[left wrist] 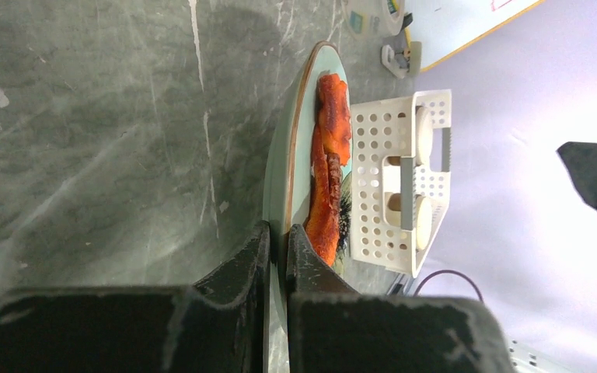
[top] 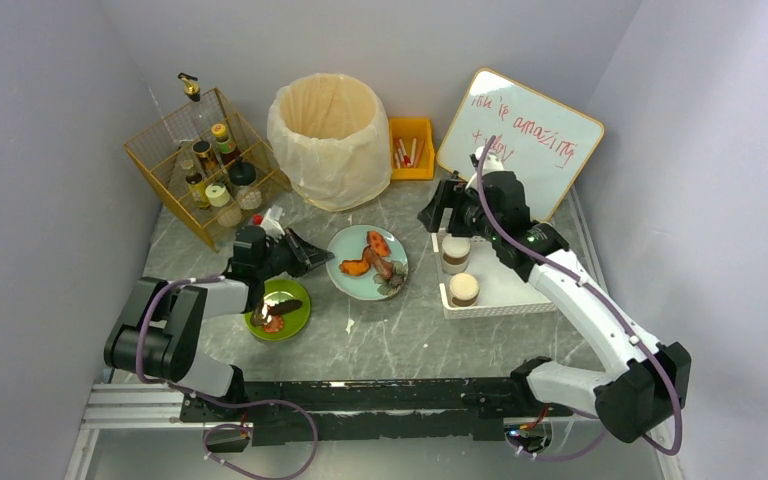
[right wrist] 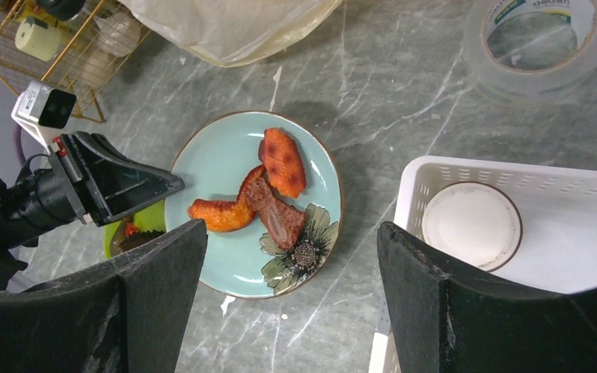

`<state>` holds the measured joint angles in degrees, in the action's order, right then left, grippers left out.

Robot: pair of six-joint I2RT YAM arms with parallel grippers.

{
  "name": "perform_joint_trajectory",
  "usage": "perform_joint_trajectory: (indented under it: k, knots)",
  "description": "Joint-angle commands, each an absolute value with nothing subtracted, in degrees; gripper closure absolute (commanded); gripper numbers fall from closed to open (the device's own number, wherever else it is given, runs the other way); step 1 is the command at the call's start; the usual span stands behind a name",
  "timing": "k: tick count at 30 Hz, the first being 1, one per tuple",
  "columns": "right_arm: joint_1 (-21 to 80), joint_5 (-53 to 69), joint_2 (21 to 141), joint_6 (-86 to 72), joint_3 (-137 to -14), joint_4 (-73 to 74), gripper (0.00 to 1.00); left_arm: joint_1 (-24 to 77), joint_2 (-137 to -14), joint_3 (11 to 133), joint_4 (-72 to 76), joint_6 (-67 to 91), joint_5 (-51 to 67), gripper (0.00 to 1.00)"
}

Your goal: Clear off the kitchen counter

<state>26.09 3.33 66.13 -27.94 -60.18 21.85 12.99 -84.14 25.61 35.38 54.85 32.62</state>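
On the grey marble kitchen counter (top: 390, 340) lies a light blue flowered plate (top: 358, 289) carrying several pieces of fried food (top: 372, 255). My left gripper (top: 322, 258) is shut on the plate's left rim. In the left wrist view its jaws (left wrist: 278, 237) pinch the rim (left wrist: 284, 175) edge-on, with the food (left wrist: 328, 171) just beyond. My right gripper (top: 443, 212) hangs open and empty above the counter, between the plate and the white basket. Its wrist view looks down between the spread fingers (right wrist: 291, 229) at the plate (right wrist: 218, 155) and the left gripper (right wrist: 172, 183).
A green plate (top: 295, 318) with scraps sits under the left arm. The white basket (top: 505, 303) holds two jars (top: 463, 288). At the back stand a bagged bin (top: 328, 125), a wire spice rack (top: 205, 165), an orange tray (top: 412, 147) and a whiteboard (top: 520, 135). A tape roll (right wrist: 544, 47) lies nearby.
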Motion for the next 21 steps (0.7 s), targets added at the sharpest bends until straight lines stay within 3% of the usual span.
perform_joint_trajectory:
  k: [1,13,21]
  knots:
    - [26.3,5.2,66.9,-29.6,-59.5,18.3,0.16,11.8,-80.9,24.8,53.8,64.7,38.2,0.95]
    - [26.0,5.7,70.2,-33.0,-59.6,17.7,0.16,10.8,-72.5,26.0,51.4,68.8,36.2,0.95]
    - [24.2,12.7,72.8,-36.1,-60.9,14.1,0.14,10.8,-67.6,27.3,49.1,71.4,34.3,0.95]
